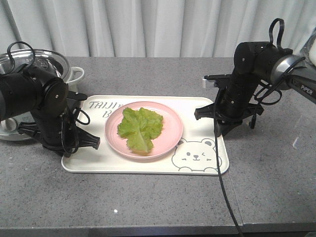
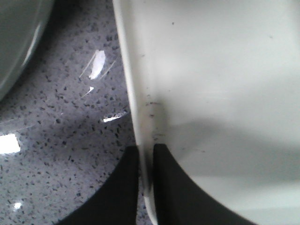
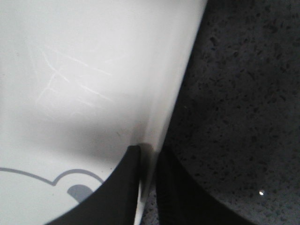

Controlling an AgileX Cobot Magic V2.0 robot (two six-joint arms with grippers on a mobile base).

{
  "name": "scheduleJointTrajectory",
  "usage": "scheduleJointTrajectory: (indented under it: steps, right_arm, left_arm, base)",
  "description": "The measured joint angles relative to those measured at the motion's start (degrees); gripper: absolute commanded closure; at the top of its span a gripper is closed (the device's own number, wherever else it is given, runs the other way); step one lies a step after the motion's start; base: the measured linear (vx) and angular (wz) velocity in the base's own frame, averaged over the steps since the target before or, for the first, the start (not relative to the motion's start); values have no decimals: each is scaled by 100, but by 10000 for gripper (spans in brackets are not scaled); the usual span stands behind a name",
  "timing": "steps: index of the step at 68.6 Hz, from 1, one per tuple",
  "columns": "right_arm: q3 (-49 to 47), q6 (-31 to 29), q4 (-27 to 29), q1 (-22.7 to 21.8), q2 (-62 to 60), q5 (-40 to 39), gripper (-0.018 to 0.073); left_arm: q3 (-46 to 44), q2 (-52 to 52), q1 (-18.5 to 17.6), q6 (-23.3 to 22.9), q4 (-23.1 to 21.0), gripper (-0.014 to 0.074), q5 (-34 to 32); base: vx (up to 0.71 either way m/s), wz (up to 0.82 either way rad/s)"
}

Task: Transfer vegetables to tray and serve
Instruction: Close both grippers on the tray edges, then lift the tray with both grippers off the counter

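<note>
Vegetables [image 1: 140,127], where do they stand? (the desk)

Operator: One green lettuce leaf lies on the pink plate [image 1: 170,143], which sits mid-tray [image 1: 94,160] between the lettering and the winking bear. The tray looks to rest flat on the grey counter [image 1: 148,202].

Desk: And the hands?

Operator: My left hand [image 2: 145,154] is pinched on the tray's left rim, one finger inside the lip and one outside on the stone. My right hand [image 3: 149,154] grips the opposite rim the same way, just above the bear's ear. Both are clamped on the tray, at opposite ends.

Desk: So which step?

Operator: Loading looks finished, I judge; serving is in hand. The next move calls for both arms to rise together and level, or the plate may slide.
</note>
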Motion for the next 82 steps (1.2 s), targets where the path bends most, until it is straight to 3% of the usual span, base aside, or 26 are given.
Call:
scheduleJointTrajectory:
  steps: [24, 47, 82]
  right_arm:
    - [0, 13, -42, 0, -37, -1, 540]
    - [16, 13, -279, -53, -56, 26, 537]
    - [44, 8, -490, -53, -489, 48, 534]
  left_arm:
    - [0, -11, 40, 274, -200, 603, -31]
    - [13, -161, 40, 519, -686, 603, -127]
    - [18, -579, 40, 561, -793, 603, -293]
  base:
    - [0, 0]
    - [0, 0]
    - [0, 0]
